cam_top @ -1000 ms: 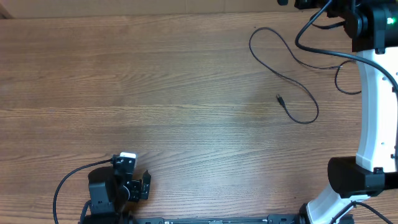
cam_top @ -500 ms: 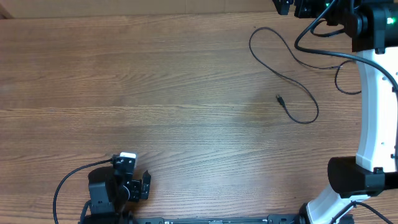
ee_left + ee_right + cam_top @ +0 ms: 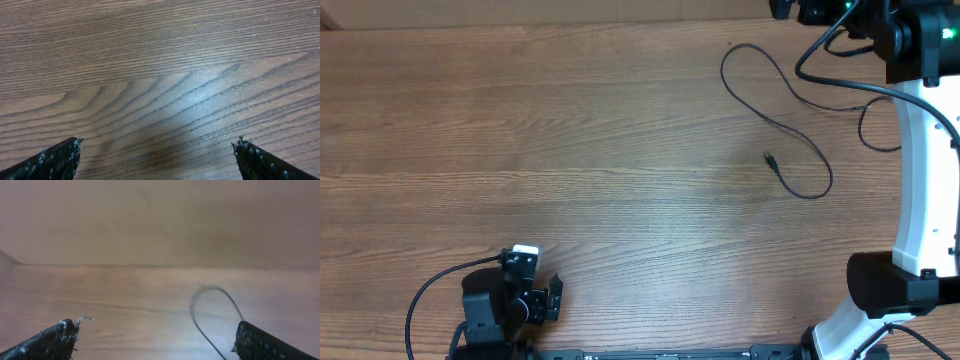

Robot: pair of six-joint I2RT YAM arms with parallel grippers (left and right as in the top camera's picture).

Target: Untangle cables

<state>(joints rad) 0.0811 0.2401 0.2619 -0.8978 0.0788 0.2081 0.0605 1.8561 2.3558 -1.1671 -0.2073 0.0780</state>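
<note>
A thin black cable (image 3: 830, 175) lies loose on the wooden table at the right. It makes a loop at the far side, curves down, and ends in a small plug (image 3: 768, 157). Another thin strand (image 3: 865, 130) curls beside the white right arm. My right gripper (image 3: 783, 8) hangs at the table's far edge, only partly in the overhead view. In the right wrist view my right gripper (image 3: 157, 322) is open, with the cable's far loop (image 3: 196, 307) ahead near its right finger and nothing held. My left gripper (image 3: 548, 298) rests at the near left; the left wrist view shows my left gripper (image 3: 157, 144) open over bare wood.
The white right arm (image 3: 920, 170) rises along the right edge, and its thicker black wire (image 3: 820, 45) arches over the far right corner. The left arm's base wire (image 3: 420, 300) loops at the near left. The table's far edge (image 3: 570, 22) runs along the top.
The right gripper has shifted slightly along the far edge of the table. The cable and the left arm have not moved.
</note>
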